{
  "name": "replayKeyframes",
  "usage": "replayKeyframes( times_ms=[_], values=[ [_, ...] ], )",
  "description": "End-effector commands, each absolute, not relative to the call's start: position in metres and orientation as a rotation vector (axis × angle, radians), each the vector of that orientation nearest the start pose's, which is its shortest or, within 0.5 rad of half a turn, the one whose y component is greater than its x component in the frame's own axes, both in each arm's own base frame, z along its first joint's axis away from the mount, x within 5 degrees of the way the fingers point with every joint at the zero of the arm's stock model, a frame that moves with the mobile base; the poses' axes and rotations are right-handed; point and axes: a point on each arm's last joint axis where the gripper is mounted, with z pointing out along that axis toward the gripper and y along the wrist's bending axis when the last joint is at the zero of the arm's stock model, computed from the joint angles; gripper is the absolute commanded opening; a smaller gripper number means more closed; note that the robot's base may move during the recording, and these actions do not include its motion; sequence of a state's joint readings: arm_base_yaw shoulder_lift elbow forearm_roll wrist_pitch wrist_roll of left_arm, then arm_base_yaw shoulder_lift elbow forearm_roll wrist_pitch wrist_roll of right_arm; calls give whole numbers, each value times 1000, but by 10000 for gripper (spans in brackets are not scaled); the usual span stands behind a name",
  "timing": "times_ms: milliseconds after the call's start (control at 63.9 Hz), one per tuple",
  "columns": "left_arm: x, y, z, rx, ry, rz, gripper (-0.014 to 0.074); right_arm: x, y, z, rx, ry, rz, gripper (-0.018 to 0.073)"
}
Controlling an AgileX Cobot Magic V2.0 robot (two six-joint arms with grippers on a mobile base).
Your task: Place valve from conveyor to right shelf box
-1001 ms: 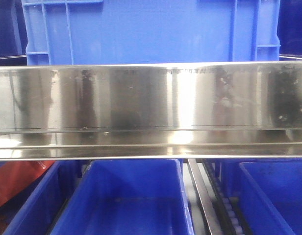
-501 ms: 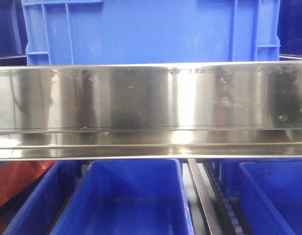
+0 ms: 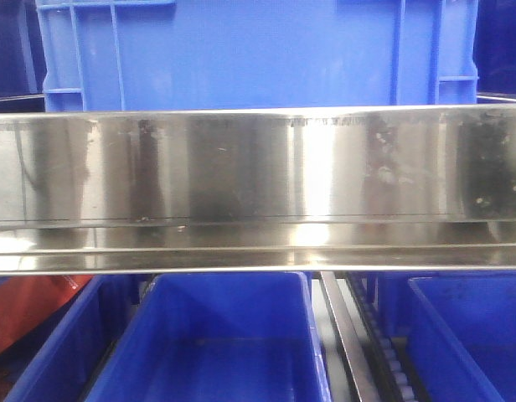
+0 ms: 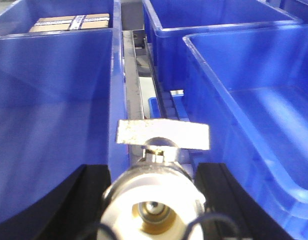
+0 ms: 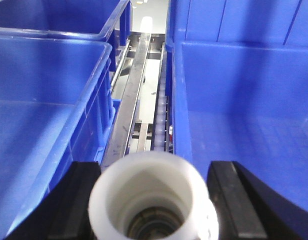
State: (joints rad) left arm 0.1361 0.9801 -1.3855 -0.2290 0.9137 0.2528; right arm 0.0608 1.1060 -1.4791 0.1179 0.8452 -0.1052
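Note:
In the left wrist view the valve (image 4: 154,200) fills the bottom centre: a silvery-white round end with a brass bore and a flat metal handle (image 4: 163,134) on top. My left gripper (image 4: 156,172) is shut on it, a black finger on each side, above the gap between two blue boxes. In the right wrist view my right gripper (image 5: 154,172) is shut on a second valve (image 5: 153,195), seen only as a white open tube end facing the camera. The conveyor is out of view. Neither gripper shows in the front view.
Blue shelf boxes flank both grippers (image 4: 49,100) (image 4: 254,100) (image 5: 39,100) (image 5: 244,100), with a metal roller rail (image 5: 134,100) between. A far box holds a cardboard pack (image 4: 71,22). The front view shows a steel shelf beam (image 3: 258,184), a blue crate (image 3: 258,50) above, blue boxes (image 3: 216,335) below.

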Motion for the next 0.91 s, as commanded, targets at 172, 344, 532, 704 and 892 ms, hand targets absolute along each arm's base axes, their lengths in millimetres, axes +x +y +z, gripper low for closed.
replayKeyframes(
  times_ms=[172,344,532,704,892],
  values=[
    [210,-40,517,309,1849,-198,-111,206,41,538,-211,1730,194,-153],
    [249,-85,525,453,1833,-304,-111,225,78,544,-333,1719,296,-153],
    [290,-133,505,571,1873,-368,-111,257,126,525,-454,1770,383,-153],
    [329,-162,468,618,1958,-379,-111,295,166,491,-515,1818,419,-153],
    [357,-172,431,650,2061,-338,-111,329,187,453,-535,1900,411,-153]
  ],
)
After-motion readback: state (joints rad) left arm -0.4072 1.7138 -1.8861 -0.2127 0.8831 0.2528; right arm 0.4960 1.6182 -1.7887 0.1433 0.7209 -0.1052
